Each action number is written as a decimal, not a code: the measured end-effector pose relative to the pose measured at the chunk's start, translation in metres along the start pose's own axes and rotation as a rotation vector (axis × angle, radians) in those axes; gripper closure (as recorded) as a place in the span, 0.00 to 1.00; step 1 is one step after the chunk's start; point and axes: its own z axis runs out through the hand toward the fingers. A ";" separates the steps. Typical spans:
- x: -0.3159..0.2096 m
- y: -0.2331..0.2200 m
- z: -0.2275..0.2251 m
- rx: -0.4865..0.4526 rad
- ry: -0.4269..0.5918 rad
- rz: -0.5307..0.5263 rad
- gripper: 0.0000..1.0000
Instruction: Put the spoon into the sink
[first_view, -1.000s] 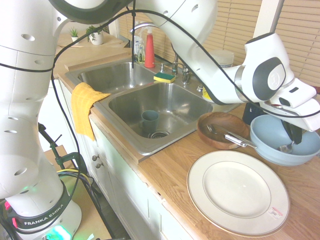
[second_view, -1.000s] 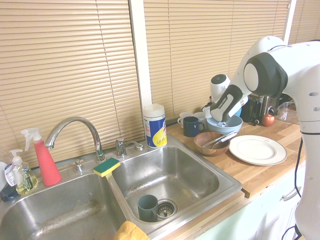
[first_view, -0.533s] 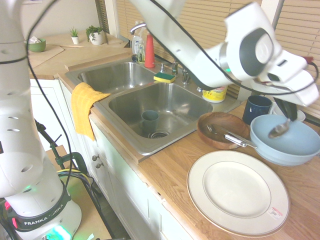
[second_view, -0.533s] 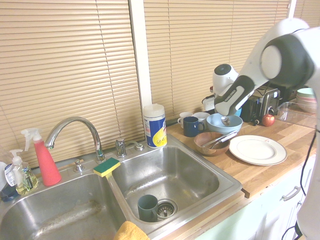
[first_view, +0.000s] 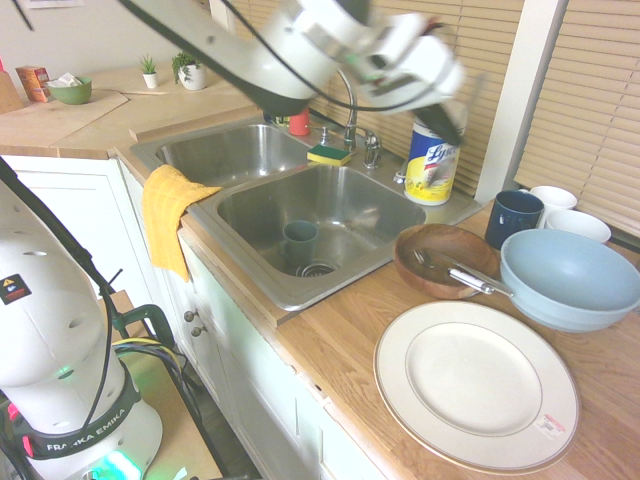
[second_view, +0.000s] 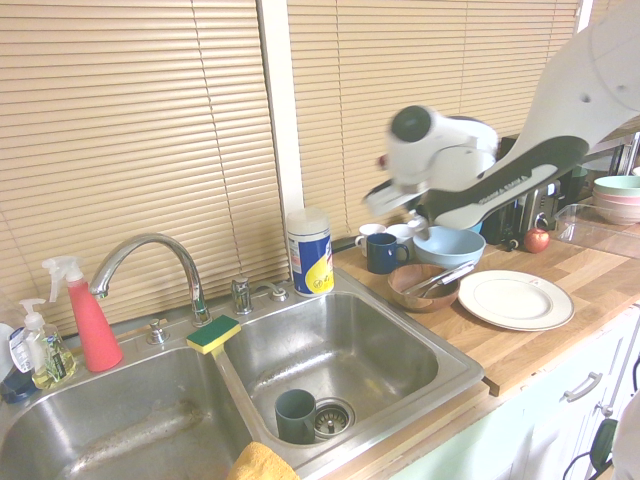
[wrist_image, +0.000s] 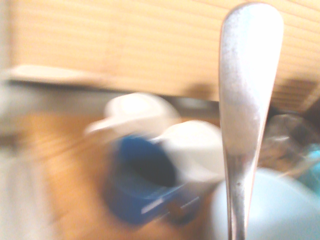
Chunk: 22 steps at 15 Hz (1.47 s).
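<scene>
The spoon (wrist_image: 246, 115) shows close up in the wrist view as a silvery handle with a flat, rounded tip at its far end. My gripper (second_view: 412, 212) is a motion blur in both exterior views, and the spoon itself is lost in that blur. It hangs high above the counter, beside the wipes canister (first_view: 432, 160) at the sink's back right corner, with my gripper (first_view: 447, 118) shut on the spoon. The stainless double sink (first_view: 250, 205) lies below and to the left; its rim (second_view: 462, 372) is shiny grey.
A dark cup (first_view: 299, 238) stands by the drain of the right basin. On the counter are a wooden bowl (first_view: 440, 245) holding a fork-like utensil, a light blue bowl (first_view: 570, 280), a white plate (first_view: 478, 385) and a blue mug (first_view: 513, 215). A yellow cloth (first_view: 168, 210) drapes over the sink's front edge.
My gripper lifted the spoon out of the light blue bowl, rose, and swung fast from the bowl toward the sink. It stayed shut throughout.
</scene>
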 end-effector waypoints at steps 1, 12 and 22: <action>-0.035 -0.015 -0.007 -0.016 -0.001 -0.047 1.00; -0.282 -0.095 0.073 -0.198 -0.047 -0.382 1.00; -0.290 -0.088 0.165 -0.354 -0.424 -0.403 0.00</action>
